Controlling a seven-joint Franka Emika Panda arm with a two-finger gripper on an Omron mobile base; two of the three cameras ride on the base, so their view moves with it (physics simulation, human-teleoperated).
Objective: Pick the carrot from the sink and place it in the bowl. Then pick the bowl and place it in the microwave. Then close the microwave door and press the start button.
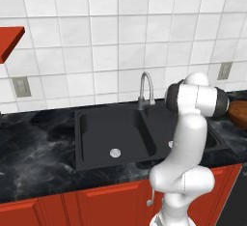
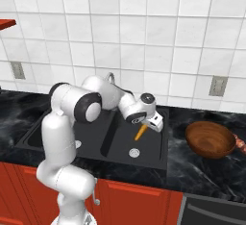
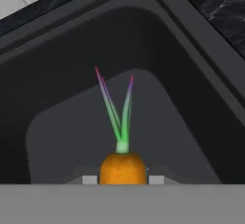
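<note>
The pincer (image 2: 145, 125) is shut tight on the fat end of the carrot (image 2: 141, 132), so it hangs above the right bowl of the sink (image 2: 153, 157), with the brown bowl (image 2: 210, 139) waiting on the worktop (image 2: 206, 171) at three o'clock.

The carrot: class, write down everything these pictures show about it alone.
The small orange carrot has a smooth, rounded body and thin green stalks tipped purple, fanning away from the camera in the hand view. It sits between the two light grey finger tips of the gripper, which is shut on it. In the right base view it hangs tilted above the right basin of the black matte sink, clear of the floor.
</note>
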